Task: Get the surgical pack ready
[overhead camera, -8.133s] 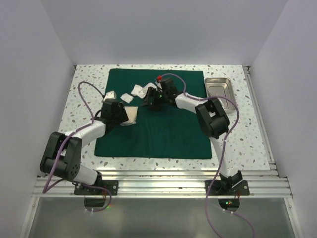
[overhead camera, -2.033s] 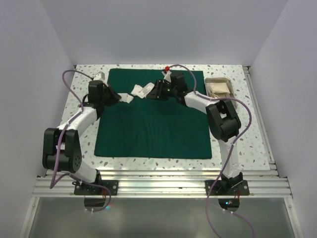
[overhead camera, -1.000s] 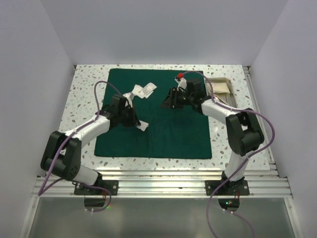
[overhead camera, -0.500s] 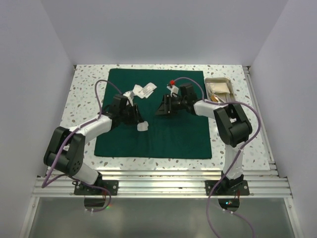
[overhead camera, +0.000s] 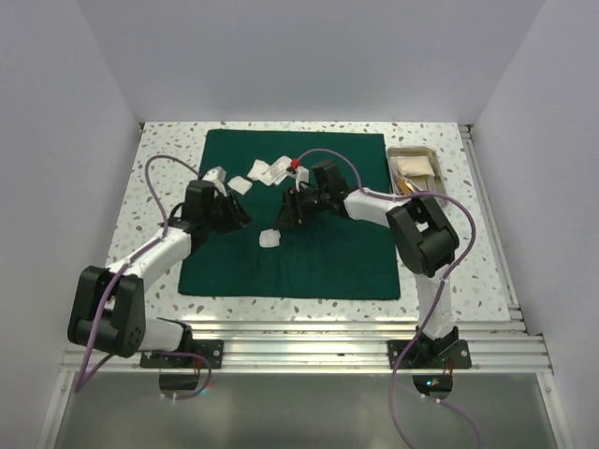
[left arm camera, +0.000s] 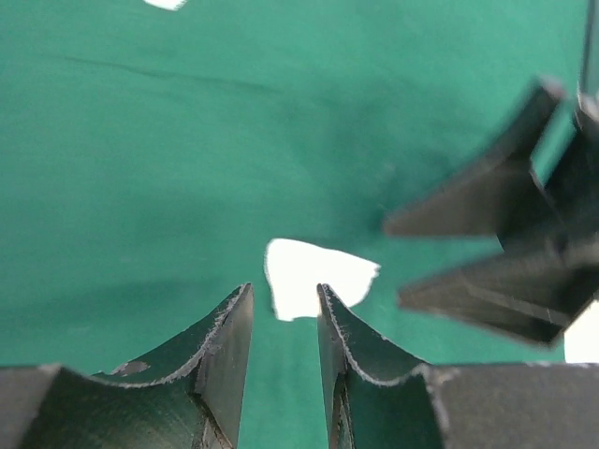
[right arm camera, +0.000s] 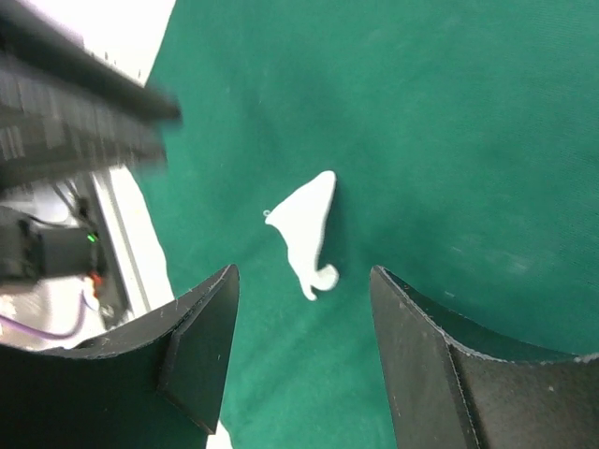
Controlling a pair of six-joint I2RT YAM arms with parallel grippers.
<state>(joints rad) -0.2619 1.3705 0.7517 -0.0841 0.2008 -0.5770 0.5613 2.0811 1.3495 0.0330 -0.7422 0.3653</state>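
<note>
The dark green drape [overhead camera: 309, 243] lies flat on the table. A small white gauze pad [overhead camera: 270, 238] lies on it left of the middle; it also shows in the left wrist view [left arm camera: 314, 276] and the right wrist view [right arm camera: 309, 229]. My left gripper [overhead camera: 241, 220] is just left of the pad, its jaws a little apart and empty [left arm camera: 285, 290]. My right gripper [overhead camera: 284, 213] hovers just above and right of the pad, wide open and empty [right arm camera: 304, 271]. The steel tray [overhead camera: 413, 152] at the back right holds pale pads. Metal instruments with gold handles lie there too.
More white gauze pieces [overhead camera: 267, 170] lie at the drape's back edge, one [overhead camera: 241, 184] near the left arm. The speckled table [overhead camera: 468, 253] has white walls on three sides. The two grippers are close together over the drape.
The left gripper brought a gauze piece onto the drape, let it go and drew back left. The right gripper moved left over the drape to above that piece.
</note>
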